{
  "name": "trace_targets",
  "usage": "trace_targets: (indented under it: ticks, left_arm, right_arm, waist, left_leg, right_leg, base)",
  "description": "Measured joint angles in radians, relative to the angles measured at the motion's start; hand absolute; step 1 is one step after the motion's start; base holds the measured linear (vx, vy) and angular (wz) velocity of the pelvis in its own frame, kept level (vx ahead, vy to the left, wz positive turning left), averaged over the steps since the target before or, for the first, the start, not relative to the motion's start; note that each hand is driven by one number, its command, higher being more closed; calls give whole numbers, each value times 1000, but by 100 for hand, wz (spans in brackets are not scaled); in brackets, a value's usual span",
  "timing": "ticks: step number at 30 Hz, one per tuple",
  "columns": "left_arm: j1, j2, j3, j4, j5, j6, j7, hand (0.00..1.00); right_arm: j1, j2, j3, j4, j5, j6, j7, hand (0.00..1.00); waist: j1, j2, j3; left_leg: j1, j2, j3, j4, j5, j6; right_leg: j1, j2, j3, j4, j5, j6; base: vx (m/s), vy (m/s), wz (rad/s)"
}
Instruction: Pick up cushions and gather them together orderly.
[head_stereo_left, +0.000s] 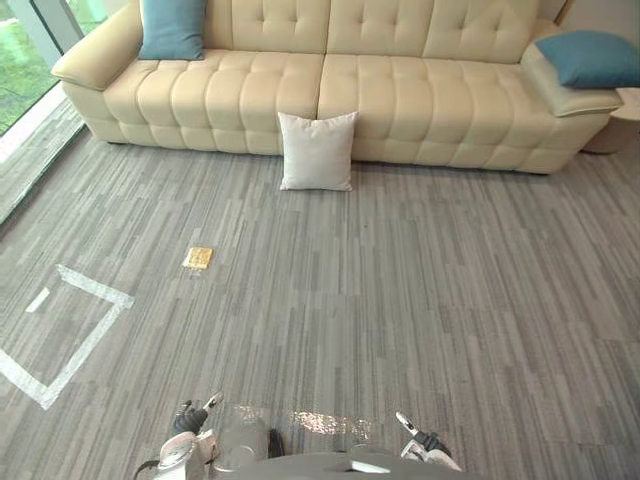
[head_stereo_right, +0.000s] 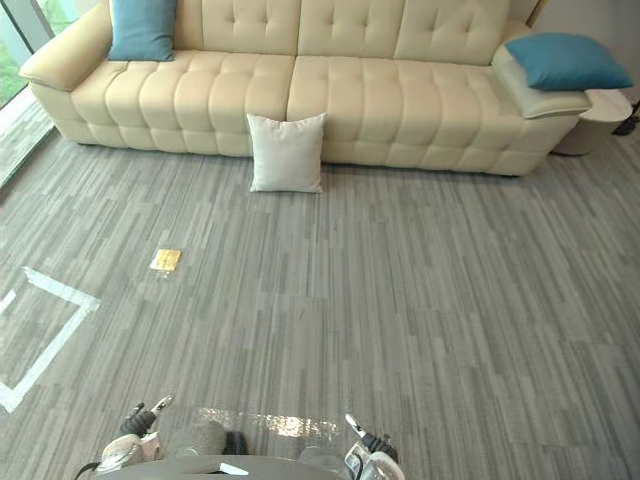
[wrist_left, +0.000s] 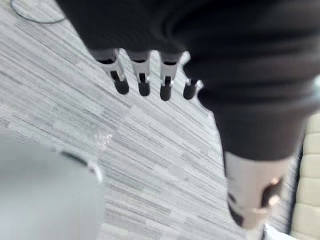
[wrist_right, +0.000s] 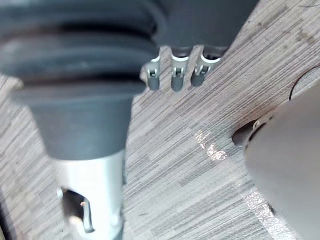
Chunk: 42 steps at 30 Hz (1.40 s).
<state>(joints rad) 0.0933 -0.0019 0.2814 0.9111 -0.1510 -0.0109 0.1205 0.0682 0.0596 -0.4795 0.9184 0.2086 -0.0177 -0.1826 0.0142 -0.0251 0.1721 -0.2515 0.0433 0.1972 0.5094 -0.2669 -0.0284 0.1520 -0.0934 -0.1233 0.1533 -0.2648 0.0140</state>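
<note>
A long cream sofa (head_stereo_left: 400, 100) runs across the far side of the room and carries two of the cushions. One blue cushion (head_stereo_left: 172, 27) stands upright at its left end, leaning on the backrest next to the armrest. The other blue cushion (head_stereo_left: 592, 57) lies flat on top of the right armrest. A white cushion (head_stereo_left: 317, 150) is down on the floor (head_stereo_left: 450, 300), upright and leaning against the sofa's front, roughly at the seam between the two seat sections and well apart from both blue ones. A small yellow object (head_stereo_left: 198, 258) lies on the grey striped floor nearer the robot, and beside it, further left, is a square outline of white tape (head_stereo_left: 95, 285). A round side table (head_stereo_left: 625, 120) sits just past the sofa's right end. The left robot hand (wrist_left: 143, 82) hangs low over the floor, its fingers loosely extended and holding nothing. The right robot hand (wrist_right: 175, 75) hangs the same way, relaxed and empty, far from every cushion.
</note>
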Motion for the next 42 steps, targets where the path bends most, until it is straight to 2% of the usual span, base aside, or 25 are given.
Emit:
trace_targets:
  ticks: [2,4,5,6,7,10,13,16,17,18,19,21,23,25,27,29,30,31,33,34,38,39,40,41,42]
  left_arm:
    - [0,-4,0,-15,-2,-7,-2,0]
    - [0,-19,0,-35,-5,-14,-1,0]
    - [-4,-16,0,-36,-5,-17,-2,0]
    - [-15,-7,0,-33,-4,-21,2,0]
    - [-20,-4,6,-29,-5,-21,3,0]
    - [-23,9,9,-13,-15,-20,5,0]
    - [-22,47,-13,17,-23,-19,5,0]
    - [-7,55,-48,27,-23,-11,5,0]
    - [0,57,-71,28,-23,-10,5,0]
    - [0,57,-89,36,-23,-9,5,0]
    - [-1,55,-95,44,-24,-8,5,0]
    - [-4,47,-95,50,-42,1,7,0]
    - [-8,39,-90,55,-42,1,7,0]
    - [-33,33,-77,91,-41,3,7,0]
    - [-42,12,-55,91,-41,4,7,0]
    - [-54,-9,-45,90,-38,3,5,0]
    - [-57,-14,-45,92,-38,4,5,0]
    - [-72,-37,-27,107,-35,5,4,0]
    - [-99,-63,-18,111,-18,2,3,0]
    - [-102,-78,-20,118,-8,2,2,0]
    - [-106,-78,-26,117,-1,5,-3,0]
    - [-104,-79,-26,106,-1,7,-4,0]
    - [-102,-78,-24,98,-2,10,-4,0]
    - [-83,-79,-16,81,-3,10,-5,0]
    - [-73,-79,-1,50,-3,9,-5,0]
  right_arm:
    - [-1,-5,22,-2,0,0,0,0]
    - [-1,-21,62,-2,-1,0,-1,0]
    - [-3,-22,75,1,-1,0,-1,0]
    - [-18,-14,83,2,-2,1,2,0]
    - [-37,6,81,1,-2,0,1,0]
    - [-53,9,82,13,-5,1,9,0]
    - [-52,8,59,42,-15,-3,17,0]
    - [-37,1,34,49,-19,0,30,0]
    - [-33,0,34,49,-19,0,30,0]
    - [-20,-2,30,41,-19,-1,30,0]
    - [-7,-6,30,43,-19,-2,29,0]
    - [2,-12,44,12,-19,-1,29,0]
    - [21,-11,44,-12,-13,-10,30,0]
    - [16,-13,44,-30,-11,-23,30,0]
    - [4,-13,44,-40,-10,-25,30,0]
    - [5,-12,44,-42,-8,-24,30,0]
    - [3,-11,46,-39,-9,-24,30,0]
    - [-18,-25,42,-40,-14,-22,31,0]
    - [-42,-23,31,-41,-19,-22,32,0]
    - [-42,-25,35,-44,-20,-21,32,0]
    - [-26,-23,40,-78,-20,-17,39,0]
    - [-11,-22,46,-87,-20,-17,40,0]
    - [-5,-22,48,-91,-20,-17,40,0]
    - [4,-22,56,-103,-20,-17,40,0]
    - [8,-24,64,-109,-19,-18,40,0]
  waist:
    - [6,0,1]
    - [24,7,-4]
    - [27,5,-8]
    - [24,-5,-10]
    - [21,-11,-12]
    - [30,-33,-26]
    - [34,-68,-51]
    - [33,-54,-69]
    - [21,-54,-69]
    - [7,-50,-62]
    - [0,-45,-55]
    - [-14,-26,-39]
    - [-22,-19,-38]
    - [-35,-13,-33]
    - [-48,-5,-28]
    - [-56,-4,-22]
    - [-59,3,-16]
    - [-46,33,-2]
    - [-50,35,27]
    - [-55,40,23]
    - [-85,70,10]
    - [-85,72,11]
    - [-82,73,12]
    - [-75,79,13]
    - [-65,84,16]
  left_leg:
    - [-54,10,-11,-78,50,-8]
    - [-113,27,-24,-156,230,-30]
    - [-117,17,-7,-138,228,11]
    - [-141,12,9,-92,173,21]
    - [-160,13,14,-56,143,40]
    - [-127,10,55,-15,110,86]
    - [-85,-20,51,-2,95,103]
    - [1,-34,52,-69,40,91]
    - [66,-53,51,-131,18,93]
    - [130,-65,43,-182,6,94]
    - [165,-69,39,-200,2,99]
    - [313,-59,24,-282,-23,92]
    - [386,-38,23,-317,-43,85]
    - [462,-6,20,-355,-45,76]
    - [519,18,12,-390,-45,75]
    - [586,36,-10,-418,-46,74]
    - [608,41,-15,-423,-45,62]
    - [621,70,-18,-417,-23,28]
    - [643,61,-39,-408,48,6]
    - [672,68,-60,-391,98,-31]
    - [590,136,-149,-192,160,-86]
    - [519,150,-196,-36,236,-151]
    - [475,152,-221,52,300,-179]
    - [380,165,-240,265,380,-220]
    - [291,186,-205,463,303,-207]
  right_leg:
    - [19,-32,31,-7,-32,22]
    - [44,-67,64,-32,-71,55]
    - [50,-78,80,-42,-77,42]
    - [46,-80,132,-49,-49,-1]
    - [27,-72,172,-38,4,-6]
    - [34,-91,234,-35,126,10]
    - [18,-120,242,42,170,26]
    - [-70,-117,291,268,204,123]
    - [-147,-115,299,440,262,193]
    - [-201,-116,288,591,361,214]
    - [-225,-118,272,672,354,203]
    - [-365,-98,147,946,132,95]
    - [-461,-69,59,956,43,75]
    - [-562,-37,-51,780,-21,40]
    - [-607,-13,-85,578,9,19]
    - [-615,16,-62,259,184,12]
    - [-587,23,-62,232,292,-2]
    - [-565,49,-77,246,302,-19]
    - [-581,32,-66,375,208,-46]
    - [-580,28,-73,465,118,-63]
    - [-516,76,-120,447,42,-78]
    - [-470,95,-129,410,31,-87]
    - [-439,104,-129,385,28,-90]
    - [-370,127,-117,327,27,-94]
    - [-295,150,-102,273,29,-100]
  base:
    - [259,272,-38]
    - [353,355,-46]
    - [347,282,-47]
    - [465,289,-31]
    - [465,289,-23]
    - [493,286,-18]
    - [359,106,-33]
    - [280,43,-32]
    - [271,37,-2]
    - [276,32,8]
    - [285,24,11]
    - [292,-17,-4]
    - [324,-95,5]
    - [277,-123,25]
    - [448,-214,51]
    - [590,-296,66]
    - [599,-270,34]
    - [666,-310,15]
    - [571,-278,5]
    - [402,-201,1]
    - [454,-200,11]
    - [345,-108,13]
    - [432,-121,-1]
    - [494,-95,-23]
    - [476,-73,-36]
